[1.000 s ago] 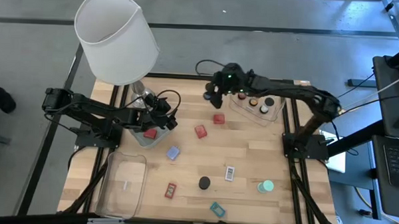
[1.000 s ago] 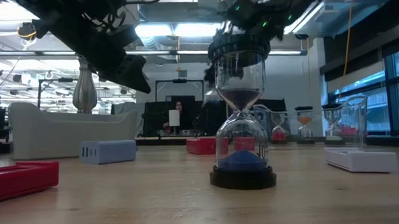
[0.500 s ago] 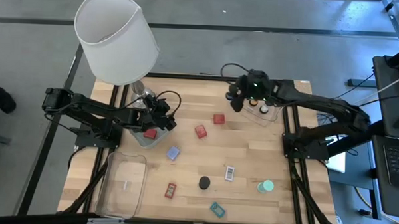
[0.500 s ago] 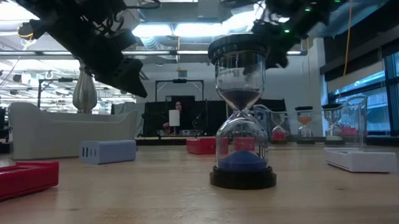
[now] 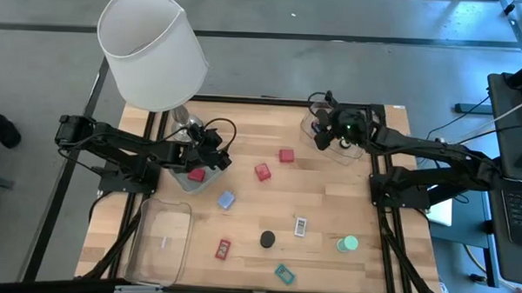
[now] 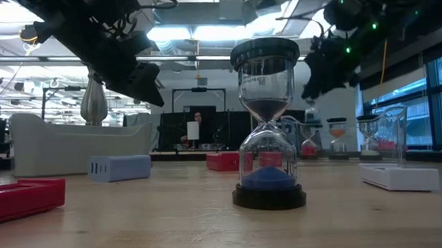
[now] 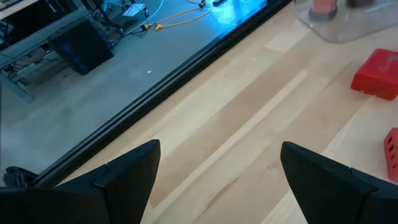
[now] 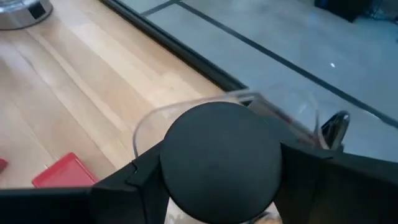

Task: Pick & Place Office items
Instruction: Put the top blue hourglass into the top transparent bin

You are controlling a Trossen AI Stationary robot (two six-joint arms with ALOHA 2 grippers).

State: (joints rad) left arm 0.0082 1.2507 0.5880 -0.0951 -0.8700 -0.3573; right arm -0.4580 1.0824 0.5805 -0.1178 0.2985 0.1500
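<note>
Overhead layout of the counter point(image 5: 329, 201). The white-shaded lamp point(image 5: 151, 47) stands at 10 o'clock, its shade overhanging that corner.

The left end effector point(image 5: 219, 159) hovers with fingers wide apart, holding nothing, beside a grey tray point(image 5: 183, 177) at 9 o'clock that contains a red piece point(image 5: 196, 174). The right end effector point(image 5: 324, 138) is clamped on a dark round cap point(image 8: 219, 160), an hourglass top, above a clear tray point(image 5: 352, 150) at 1 o'clock; the hourglasses in that tray are partly hidden by the arm.

A second clear tray point(image 5: 160, 240) at 7 o'clock holds one small pale bit point(image 5: 164, 242).

Loose office items lie scattered:
- two red blocks point(image 5: 285, 155) near centre;
- a blue bit point(image 5: 226, 199);
- a small red piece point(image 5: 223, 248);
- a standing hourglass point(image 5: 267, 240);
- a white-labelled bit point(image 5: 300, 226);
- a green disc point(image 5: 348, 244);
- a teal bit point(image 5: 283, 273) at 6 o'clock.
</note>
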